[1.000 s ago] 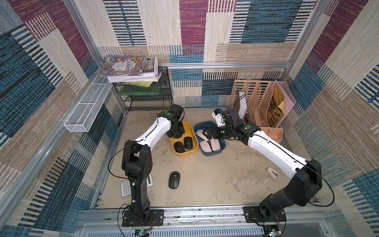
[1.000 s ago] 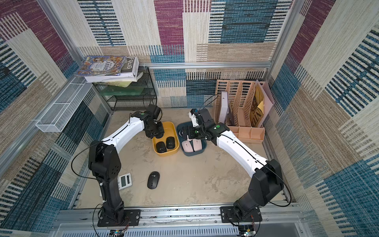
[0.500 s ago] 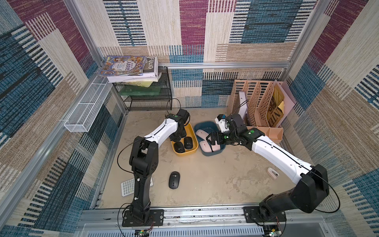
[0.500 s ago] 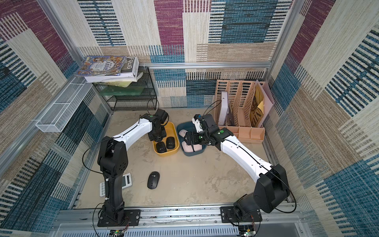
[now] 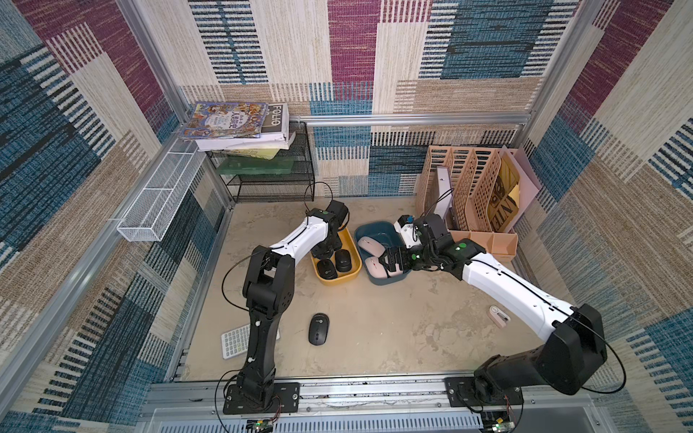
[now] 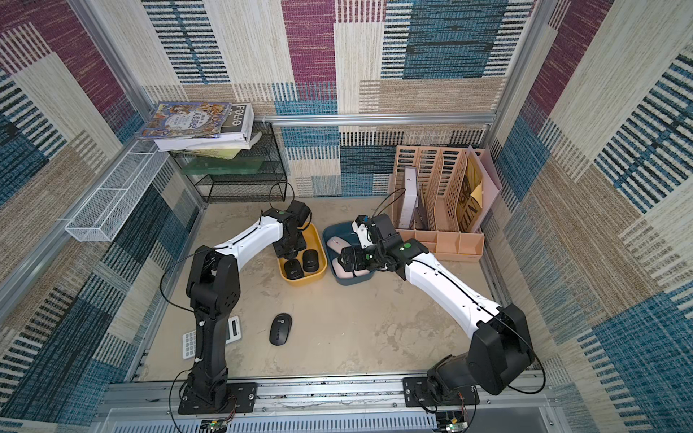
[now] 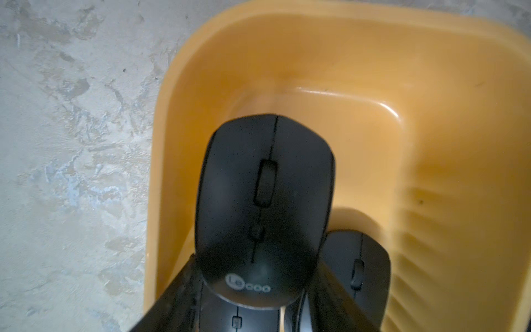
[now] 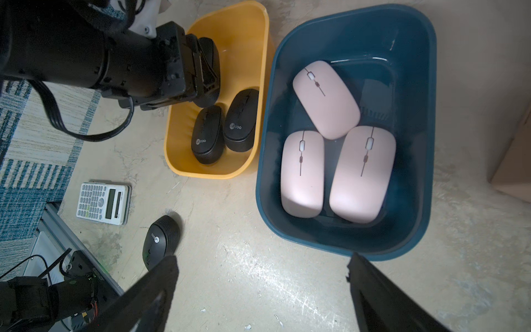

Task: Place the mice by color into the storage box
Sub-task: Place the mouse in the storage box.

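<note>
Left end effector (image 7: 257, 261) is down inside the yellow plastic bin (image 8: 212, 172), fingers pressed against either flank of a gripped black mouse (image 7: 264, 184): a rounded oval with a matte shell and a small white logo at its tail. That mouse sits over the far half of the bin. Its tail end overlaps one of the two black mice (image 8: 207, 135) of the same make, which lie side by side and touching at the near end. Whether its nose rests on the bin floor, I can't tell. So that's three black ones within the yellow walls.

Over to the neighbour now. The dark blue plastic bin (image 8: 411, 72) stands just beside the yellow one and carries three pale pink mice (image 8: 301, 172), flat and smooth. Two lie side by side, a narrow gap between them. The third is turned at an angle, its tail against their front ends.

Right end effector (image 8: 260, 267) hangs above the blue bin's near rim, fingers spread wide, nothing between them.

Out on the mottled beige counter (image 5: 393, 330), a lone black mouse (image 5: 318, 328) lies flat, well apart from both bins and nearer the arm bases. A white keypad calculator (image 8: 103, 203) lies near it on the left arm's side, partly hidden behind that arm in both top views. A small pinkish-white gadget (image 5: 498, 316) lies beside the right arm.
</note>
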You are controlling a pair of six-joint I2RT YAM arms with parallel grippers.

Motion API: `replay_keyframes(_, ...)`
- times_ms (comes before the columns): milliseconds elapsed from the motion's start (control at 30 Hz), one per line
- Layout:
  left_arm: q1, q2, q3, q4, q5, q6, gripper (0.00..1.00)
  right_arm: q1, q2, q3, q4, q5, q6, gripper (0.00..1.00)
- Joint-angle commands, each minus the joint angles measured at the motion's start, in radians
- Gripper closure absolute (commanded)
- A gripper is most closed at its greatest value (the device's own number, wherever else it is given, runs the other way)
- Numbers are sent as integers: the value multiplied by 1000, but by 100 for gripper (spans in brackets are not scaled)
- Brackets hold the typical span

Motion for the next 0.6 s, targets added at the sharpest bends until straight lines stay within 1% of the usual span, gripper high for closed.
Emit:
replay_keyframes(0,-2,2,18,-11,-6,0,31,0,-9,-9,18,-10,-12,4)
replay_keyframes(33,-1,3,28,-22,-12,2,29,1,-11,-13,17,-10,-14,4)
replay_keyframes(200,-1,-6,54,-49,-7,11,28,0,-25,-26,16,-11,-14,4)
replay_keyframes(300,-11,-65,66,-50,1,20,28,1,-43,-28,13,-8,-14,4)
replay_keyframes(433,-30,-203,34,-48,20,43,27,-1,-59,-31,7,-2,-15,4)
replay_keyframes(500,-40,-308,-43,-14,46,64,27,-1,-68,-40,7,-2,-14,4)
replay_keyframes(567,-53,-439,-159,8,83,92,27,-2,-79,-51,10,-3,-12,4)
